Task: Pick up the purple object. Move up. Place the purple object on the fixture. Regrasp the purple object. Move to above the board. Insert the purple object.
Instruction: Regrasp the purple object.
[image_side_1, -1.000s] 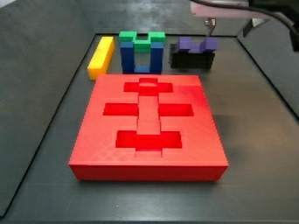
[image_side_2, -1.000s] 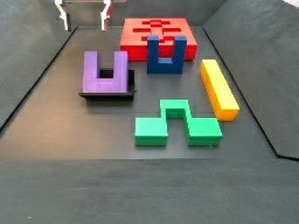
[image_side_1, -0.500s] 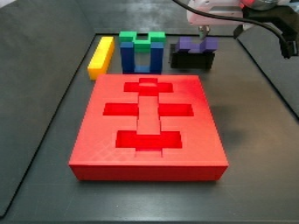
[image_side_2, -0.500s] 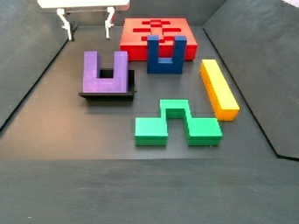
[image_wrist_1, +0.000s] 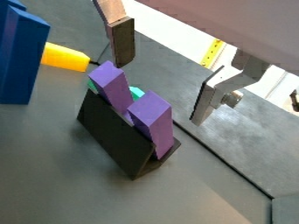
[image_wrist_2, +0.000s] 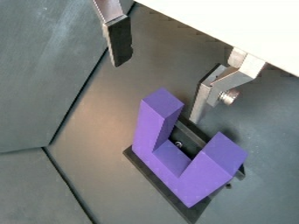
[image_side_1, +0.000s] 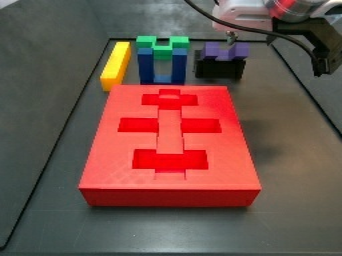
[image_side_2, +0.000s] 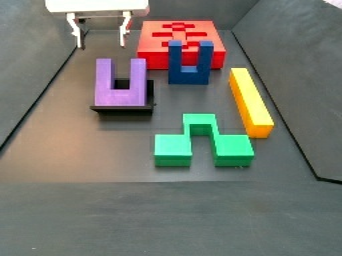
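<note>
End effector (image_wrist_2: 170, 61), fingers spread and empty, hovers above the purple object (image_wrist_2: 187, 156), which stands prongs-up on the fixture (image_wrist_1: 117, 136) near the surface's far edge, presumably parked there for regrasping before insertion into the board (image_side_1: 170, 140).

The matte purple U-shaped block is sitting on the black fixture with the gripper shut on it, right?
Not quite: the matte purple U-shaped block sits on the black fixture, but the gripper is open and clear of it, as both wrist views show.

Blue block (image_side_2: 190, 62), green block (image_side_2: 201, 141), yellow bar (image_side_2: 250, 100)
</note>
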